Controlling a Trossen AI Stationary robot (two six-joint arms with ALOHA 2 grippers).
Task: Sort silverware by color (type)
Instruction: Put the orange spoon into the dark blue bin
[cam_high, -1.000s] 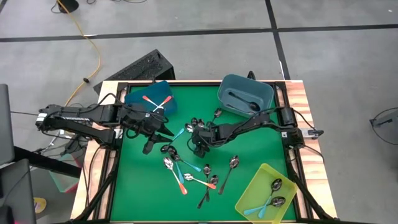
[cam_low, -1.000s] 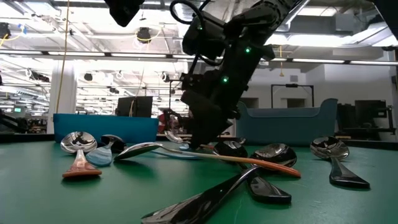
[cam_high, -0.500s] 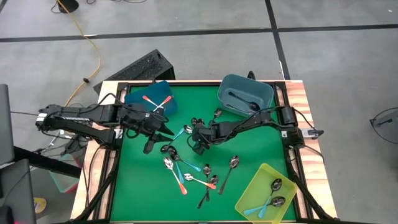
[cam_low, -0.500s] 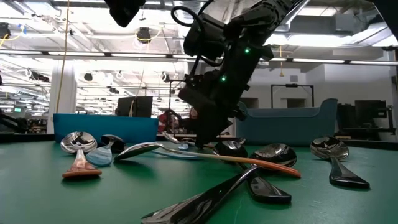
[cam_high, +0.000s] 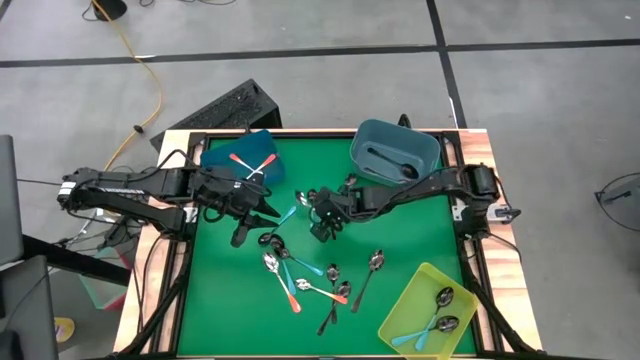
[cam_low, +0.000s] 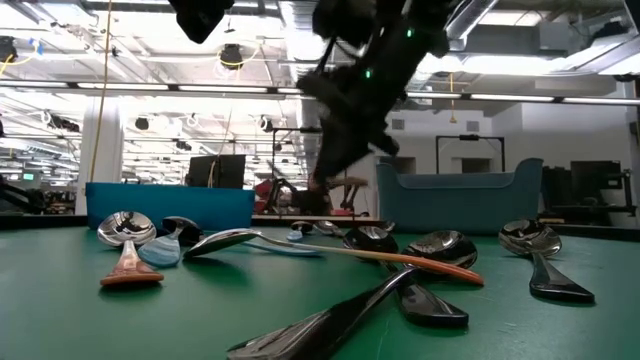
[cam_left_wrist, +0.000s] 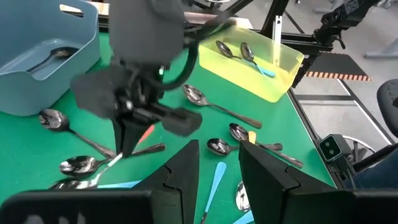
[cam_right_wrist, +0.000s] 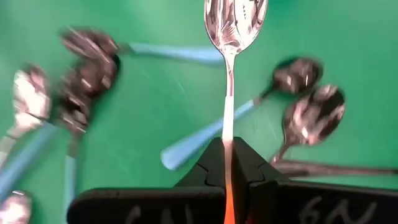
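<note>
floor (cam_high: 560, 110): grey concrete, dark seam lines
cable (cam_high: 150, 85): orange, on floor beyond table's far-left corner
ceiling lights (cam_low: 60, 60): bright strips

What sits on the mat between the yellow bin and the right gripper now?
In the high view, one dark-handled spoon lies between the yellow bin and the right gripper, which is shut on an orange-handled spoon. The rest is bare green mat.

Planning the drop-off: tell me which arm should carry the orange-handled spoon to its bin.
Right. The right gripper is already shut on the orange-handled spoon and lifted off the mat. The left gripper sits empty by the blue bin, which holds orange-handled spoons, but has nothing to deliver.
</note>
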